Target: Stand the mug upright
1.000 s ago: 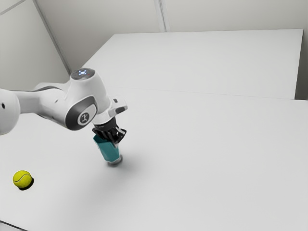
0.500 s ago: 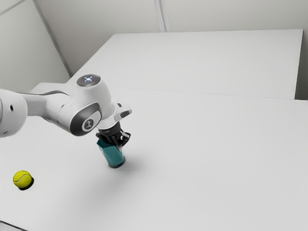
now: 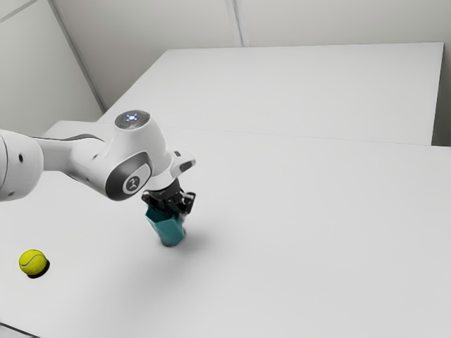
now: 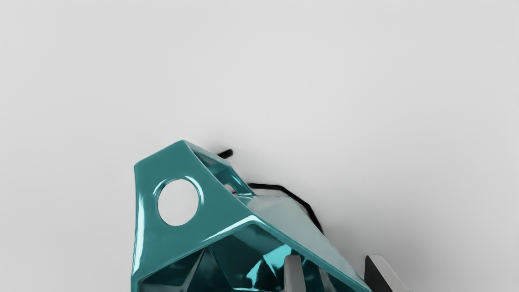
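On the tabletop (image 3: 317, 260), the teal mug (image 3: 167, 229) leans, closer to upright than before. The tool (image 3: 179, 210) stands parted astride its wall.

A faceted teal mug (image 3: 168, 231), its handle pierced by a round hole, leaned toward the exterior view's left, mouth up, base down at the white table (image 3: 296, 239).

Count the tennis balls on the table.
1: the yellow-green ball rests on the table, to the exterior view's left of the mug. The arm could hide another.
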`<action>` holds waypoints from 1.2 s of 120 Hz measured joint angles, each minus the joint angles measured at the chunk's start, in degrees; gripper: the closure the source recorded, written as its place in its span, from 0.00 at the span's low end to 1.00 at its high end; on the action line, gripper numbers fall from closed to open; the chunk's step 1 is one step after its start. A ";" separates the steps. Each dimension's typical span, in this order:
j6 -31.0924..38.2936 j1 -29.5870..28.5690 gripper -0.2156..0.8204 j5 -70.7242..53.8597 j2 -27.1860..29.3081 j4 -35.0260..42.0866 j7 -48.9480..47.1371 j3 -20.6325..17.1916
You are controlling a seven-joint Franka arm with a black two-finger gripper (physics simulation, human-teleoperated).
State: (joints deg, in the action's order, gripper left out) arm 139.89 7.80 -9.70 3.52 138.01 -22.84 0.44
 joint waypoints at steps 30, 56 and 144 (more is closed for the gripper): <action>0.51 -0.07 0.38 0.27 1.43 -0.17 -0.62 0.00; 0.47 -0.04 0.28 0.29 3.74 -0.31 -0.78 0.00; -28.30 -0.45 0.22 3.85 1.02 -26.80 1.45 -1.24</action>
State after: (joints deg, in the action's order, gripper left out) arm 111.59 7.35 -5.85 4.54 111.21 -21.39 -0.80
